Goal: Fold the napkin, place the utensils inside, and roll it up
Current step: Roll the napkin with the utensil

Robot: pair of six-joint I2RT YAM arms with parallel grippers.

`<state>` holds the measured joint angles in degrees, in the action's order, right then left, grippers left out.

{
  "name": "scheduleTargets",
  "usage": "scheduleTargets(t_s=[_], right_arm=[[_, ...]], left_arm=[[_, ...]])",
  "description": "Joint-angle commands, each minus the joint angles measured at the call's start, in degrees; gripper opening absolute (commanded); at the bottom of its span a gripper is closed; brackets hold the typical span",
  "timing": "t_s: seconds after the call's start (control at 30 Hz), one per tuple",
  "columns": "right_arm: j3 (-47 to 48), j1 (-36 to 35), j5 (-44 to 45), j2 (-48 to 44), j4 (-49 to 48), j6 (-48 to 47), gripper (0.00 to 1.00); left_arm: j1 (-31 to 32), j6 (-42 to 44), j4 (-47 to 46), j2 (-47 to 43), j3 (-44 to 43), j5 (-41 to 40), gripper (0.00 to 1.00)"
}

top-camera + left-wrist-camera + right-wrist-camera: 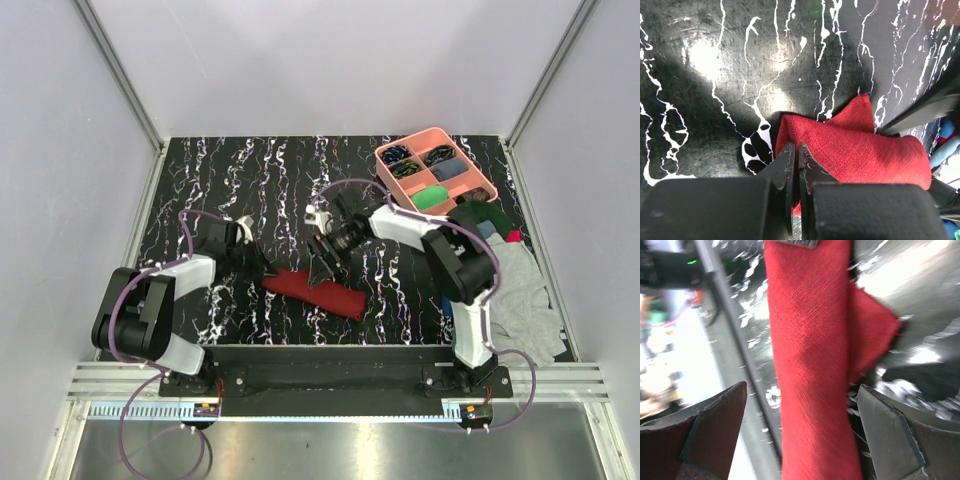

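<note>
Black marbled tabletop (220, 190) with white veins fills the overhead view, and across its near middle lies the dark red woven cloth napkin (318, 293), already a long narrow bundle. The left gripper (263, 273) sits at the bundle's left end and the right gripper (325, 267) stands over its middle. That reads as one arm anchoring an end so the other can work the roll. No cutlery is on show anywhere; whether it is wrapped inside, I can't tell.

Over to the left wrist view: the left gripper (795, 150) has its two fingers pressed almost together, only a sliver of gap between them. Their tips meet the near edge of the napkin (865, 150), and the rest of the bundle stretches ahead and off to the tool's right. It looks like a pinch on the cloth's edge, most likely to keep the end from unrolling.

Now the right wrist view: the right gripper (801, 389) is spread wide, holding nothing. The napkin (810, 365) runs straight out between the two fingers, and a loose corner pokes out toward the right-hand finger. Straddling it like this, the tool seems lined up to close on the bundle.
</note>
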<state>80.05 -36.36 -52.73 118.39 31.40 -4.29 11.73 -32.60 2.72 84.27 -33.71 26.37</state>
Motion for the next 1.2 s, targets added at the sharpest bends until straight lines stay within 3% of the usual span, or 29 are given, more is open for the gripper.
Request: scheduleTargets(t_s=[0.0, 0.2, 0.47, 0.8, 0.9, 1.0, 1.03, 1.1, 1.17], right_arm=[[-4.09, -2.04, 15.88, -10.97, -4.49, -4.13, 1.00], [-15.08, -14.42, 41.02, -20.21, -13.72, -9.23, 1.00], [-18.88, -22.96, 51.49, -20.49, -18.30, -8.97, 1.00], [-18.09, -24.02, 61.95, -14.50, -18.39, -11.17, 1.00], [-17.74, -23.85, 62.23, -13.71, -17.87, -11.35, 1.00], [-17.30, -22.88, 58.02, -13.36, -16.46, -10.30, 0.90], [-17.21, -22.62, 54.78, -13.18, -16.02, -9.86, 0.80], [-17.12, -20.95, 49.51, -13.10, -14.62, -8.63, 0.72], [-17.03, -18.59, 40.63, -12.83, -13.74, -7.40, 0.63]], left_arm=[[0.23, 1.49, 3.95, 2.04, -3.28, -0.62, 0.00], [0.23, 1.31, 6.06, 2.92, -5.04, -0.97, 0.00], [0.23, 1.49, 7.21, 3.09, -6.10, -0.71, 0.00], [0.23, 1.84, 7.91, 3.09, -6.54, 0.08, 0.00], [0.23, 2.01, 7.91, 3.01, -6.54, 0.17, 0.00], [0.31, 2.10, 7.91, 2.66, -6.80, 0.70, 0.00], [0.23, 2.19, 7.91, 2.31, -6.89, 0.87, 0.01], [0.23, 2.19, 7.91, 1.60, -6.98, 0.27, 0.11], [0.14, 2.10, 7.91, 0.29, -6.98, -0.26, 0.29]])
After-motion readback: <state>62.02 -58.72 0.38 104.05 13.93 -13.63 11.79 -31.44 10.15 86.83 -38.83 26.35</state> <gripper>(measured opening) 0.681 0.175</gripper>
